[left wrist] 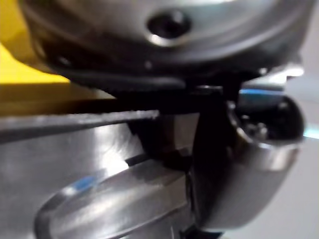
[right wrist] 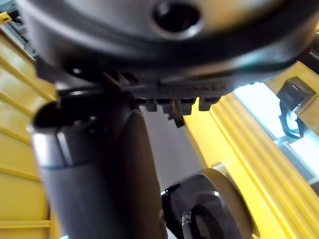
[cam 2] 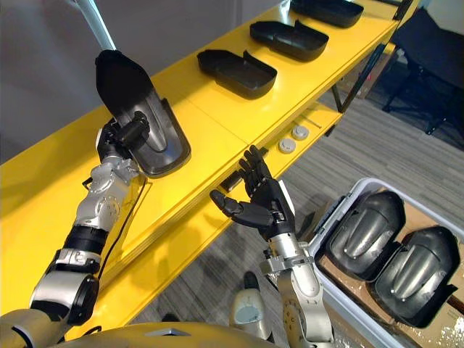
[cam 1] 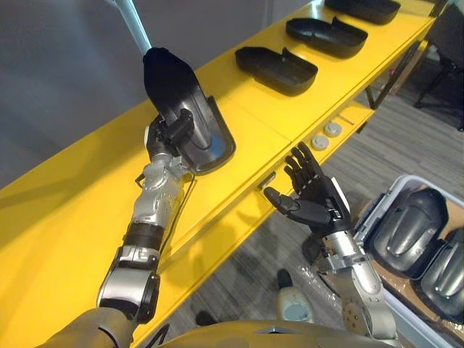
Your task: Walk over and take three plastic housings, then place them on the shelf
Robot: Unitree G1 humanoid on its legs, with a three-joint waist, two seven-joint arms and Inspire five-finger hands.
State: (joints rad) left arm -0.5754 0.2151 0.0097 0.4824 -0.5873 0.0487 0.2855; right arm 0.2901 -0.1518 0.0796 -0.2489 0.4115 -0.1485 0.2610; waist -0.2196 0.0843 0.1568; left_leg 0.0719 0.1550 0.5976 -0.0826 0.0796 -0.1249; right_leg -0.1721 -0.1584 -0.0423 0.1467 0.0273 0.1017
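Here, the left hand (cam 1: 170, 135) grips a black plastic housing (cam 1: 172, 80) tilted over the yellow shelf (cam 1: 72, 217), the right hand (cam 1: 319, 199) spread wide before it.

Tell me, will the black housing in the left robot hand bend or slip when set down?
Probably stiff: the housing shows no sag though the left robot hand grips it by one side edge. Its glossy surface may slip; its rounded shell might rock on the shelf.

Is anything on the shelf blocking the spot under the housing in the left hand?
Nothing visible. The left hand grips the housing tilted over bare yellow shelf; the nearest placed housing lies apart, farther along. The right hand is open, off the shelf.
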